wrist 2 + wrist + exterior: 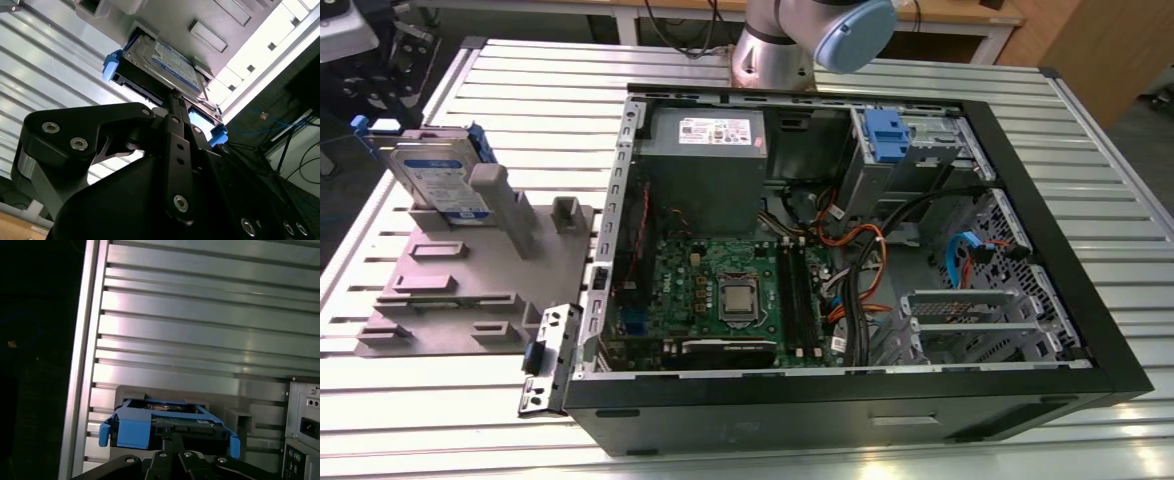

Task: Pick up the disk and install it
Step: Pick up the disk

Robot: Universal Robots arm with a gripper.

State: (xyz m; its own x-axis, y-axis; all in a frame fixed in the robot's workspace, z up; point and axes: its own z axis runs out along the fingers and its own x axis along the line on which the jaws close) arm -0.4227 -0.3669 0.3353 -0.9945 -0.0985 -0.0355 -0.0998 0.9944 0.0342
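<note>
**Gripper** [172,97]: the fingers are pressed together with nothing between them. In both wrist views the tips line up with the near edge of the disk [170,421], with no gap to be seen.

**Disk** [438,175]: it stands on edge, tilted back, in a grey fixture [454,270] on the slotted table [454,430]. This is at the exterior view's left, outside the case [854,395]. Blue rails run along its sides.

**Obstructions:** an upright post [500,205] of the fixture stands just in front of the labelled face and covers part of the label. A shorter block [570,213] stands between the post and the case wall.

**Case interior:** the motherboard [720,290] lies nearest, then a grey box [707,150] with a white sticker. A blue clip [885,135] sits on a metal cage at the far corner, and orange and black cables [854,250] cross below it.

**Arm base** [781,50]: it stands beyond the case.
</note>
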